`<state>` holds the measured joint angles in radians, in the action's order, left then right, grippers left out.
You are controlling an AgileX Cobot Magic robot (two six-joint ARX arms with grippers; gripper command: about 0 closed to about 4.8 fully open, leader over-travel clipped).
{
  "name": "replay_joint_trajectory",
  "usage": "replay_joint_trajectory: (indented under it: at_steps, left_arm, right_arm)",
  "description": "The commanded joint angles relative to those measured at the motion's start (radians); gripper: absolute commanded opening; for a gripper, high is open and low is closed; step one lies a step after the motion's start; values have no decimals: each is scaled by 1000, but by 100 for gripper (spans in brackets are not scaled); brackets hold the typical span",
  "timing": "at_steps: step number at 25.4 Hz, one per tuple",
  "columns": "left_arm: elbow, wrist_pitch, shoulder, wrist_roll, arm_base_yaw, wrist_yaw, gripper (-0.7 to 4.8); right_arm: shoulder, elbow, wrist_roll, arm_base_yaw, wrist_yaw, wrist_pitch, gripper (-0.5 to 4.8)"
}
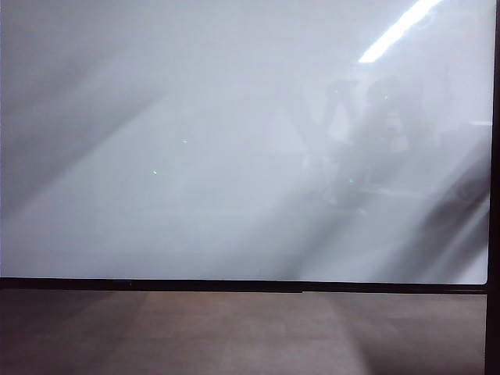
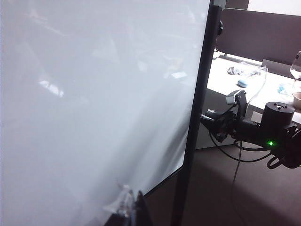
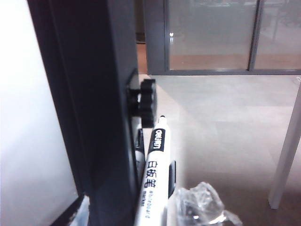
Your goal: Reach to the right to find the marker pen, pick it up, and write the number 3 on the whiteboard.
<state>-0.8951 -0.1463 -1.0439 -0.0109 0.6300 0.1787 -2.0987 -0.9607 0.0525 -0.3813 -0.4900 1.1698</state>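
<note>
The whiteboard (image 1: 234, 156) fills the exterior view, glossy white with a thin black frame; neither gripper shows there and the number 3 is not in view. The marker pen (image 3: 155, 174), white barrel with black print and a dark tip, stands upright beside the board's black side post (image 3: 89, 117). My right gripper (image 3: 141, 213) is open around it, one tape-wrapped finger (image 3: 197, 207) just beside the barrel. The right arm (image 2: 263, 127) reaches in behind the post (image 2: 197, 117). My left gripper (image 2: 131, 206) hangs in front of the whiteboard (image 2: 94, 103) near its lower corner, tips together, holding nothing.
A black clamping knob (image 3: 146, 101) sticks out of the post just above the pen. Beyond it lie bare floor (image 3: 225, 122), glass doors (image 3: 211, 35) and a white table leg (image 3: 284, 155). A white table (image 2: 263, 87) with small items and a wine glass (image 2: 296, 66) stands behind the right arm.
</note>
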Motion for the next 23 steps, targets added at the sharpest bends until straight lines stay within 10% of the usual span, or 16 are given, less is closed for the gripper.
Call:
replay_joint_trajectory:
  at_steps: [1, 23]
  left_arm:
    - [-3, -18, 0, -8, -1, -2, -6]
    - [-3, -16, 0, -8, -1, -2, -6]
  right_arm:
    - [4, -3, 2, -2, 2, 32, 238]
    - [4, -3, 2, -2, 24, 9, 180]
